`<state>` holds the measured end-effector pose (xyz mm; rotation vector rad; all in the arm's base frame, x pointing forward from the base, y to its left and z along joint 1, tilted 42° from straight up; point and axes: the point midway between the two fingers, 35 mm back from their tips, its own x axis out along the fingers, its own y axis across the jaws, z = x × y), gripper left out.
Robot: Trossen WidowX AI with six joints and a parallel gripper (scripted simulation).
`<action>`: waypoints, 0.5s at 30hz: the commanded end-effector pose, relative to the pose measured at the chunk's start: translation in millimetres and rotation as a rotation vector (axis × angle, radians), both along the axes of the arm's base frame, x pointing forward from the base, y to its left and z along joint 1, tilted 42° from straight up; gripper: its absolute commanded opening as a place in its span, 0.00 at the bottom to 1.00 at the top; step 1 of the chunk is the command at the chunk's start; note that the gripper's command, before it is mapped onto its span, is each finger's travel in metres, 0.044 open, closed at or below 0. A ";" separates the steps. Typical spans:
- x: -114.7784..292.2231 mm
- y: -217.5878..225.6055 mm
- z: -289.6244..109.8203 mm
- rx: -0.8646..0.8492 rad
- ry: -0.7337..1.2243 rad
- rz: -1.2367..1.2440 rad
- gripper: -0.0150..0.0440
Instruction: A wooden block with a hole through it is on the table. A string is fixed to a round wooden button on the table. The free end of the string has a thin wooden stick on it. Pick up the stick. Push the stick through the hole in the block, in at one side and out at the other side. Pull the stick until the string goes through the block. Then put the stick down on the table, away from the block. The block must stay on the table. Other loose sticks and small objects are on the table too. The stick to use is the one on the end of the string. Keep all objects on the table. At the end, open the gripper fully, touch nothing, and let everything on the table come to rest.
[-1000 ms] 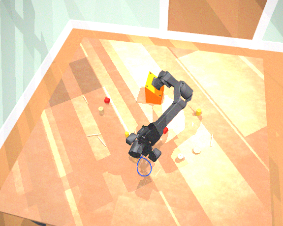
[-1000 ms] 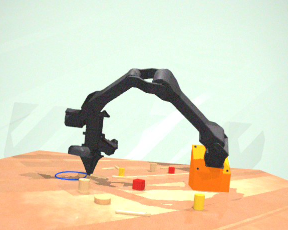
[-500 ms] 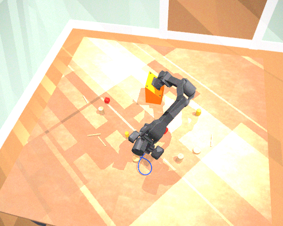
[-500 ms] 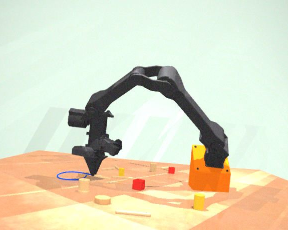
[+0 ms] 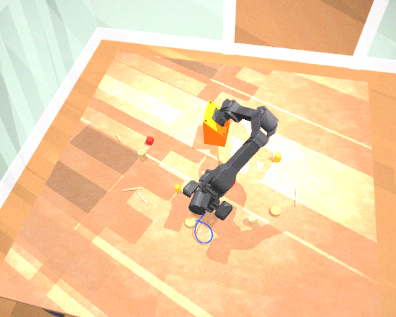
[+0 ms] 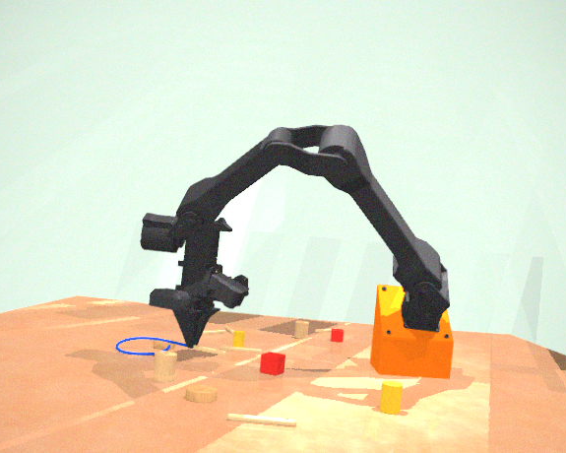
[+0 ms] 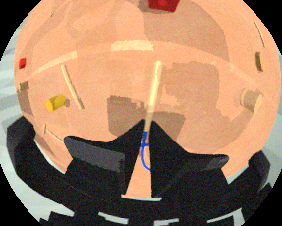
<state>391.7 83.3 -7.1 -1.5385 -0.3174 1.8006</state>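
My gripper point(image 5: 207, 211) point(image 6: 192, 345) point(image 7: 147, 122) is down at the table top and shut on the thin wooden stick point(image 7: 153, 93). The stick sticks out forward from the fingertips, low over the table. The blue string point(image 5: 212, 233) point(image 6: 144, 338) point(image 7: 143, 155) runs from the fingers in a loop on the table beside the round wooden button point(image 5: 190, 222). A red cube point(image 6: 272, 363) lies ahead, in line with the stick; I cannot see a hole in it. In the top view the arm hides the stick and that cube.
The orange arm base point(image 5: 214, 138) point(image 6: 409, 350) stands behind. Around lie wooden cylinders point(image 5: 142, 155) point(image 6: 164, 365), a flat disc point(image 5: 275, 210) point(image 6: 201, 393), yellow cylinders point(image 5: 277, 157) point(image 6: 391, 397), a small red cube point(image 5: 149, 140) point(image 6: 337, 335) and loose sticks point(image 5: 131, 189) point(image 6: 261, 420).
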 end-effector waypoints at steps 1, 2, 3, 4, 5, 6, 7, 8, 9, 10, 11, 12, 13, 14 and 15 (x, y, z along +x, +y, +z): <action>-4.8 2.2 1.6 0.004 0.003 -0.002 0.25; -6.0 2.5 1.9 0.004 0.003 -0.002 0.25; -7.1 2.8 2.2 0.004 0.003 -0.002 0.25; -8.2 3.1 2.5 0.004 0.004 -0.002 0.25; -9.4 3.5 2.8 0.004 0.004 -0.002 0.25; -10.5 3.8 3.1 0.004 0.004 -0.002 0.25; -11.7 4.1 3.4 0.004 0.004 -0.002 0.25; -12.8 4.4 3.7 0.005 0.004 -0.002 0.25; -14.0 4.8 4.0 0.005 0.004 -0.002 0.25; -15.1 5.1 4.3 0.005 0.004 -0.002 0.25; -16.3 5.4 4.6 0.005 0.004 -0.002 0.25; -17.5 5.7 4.9 0.005 0.004 -0.002 0.25; -18.6 6.0 5.2 0.005 0.004 -0.002 0.25; -19.8 6.3 5.4 0.005 0.005 -0.002 0.25; -21.0 6.6 5.7 0.005 0.005 -0.002 0.25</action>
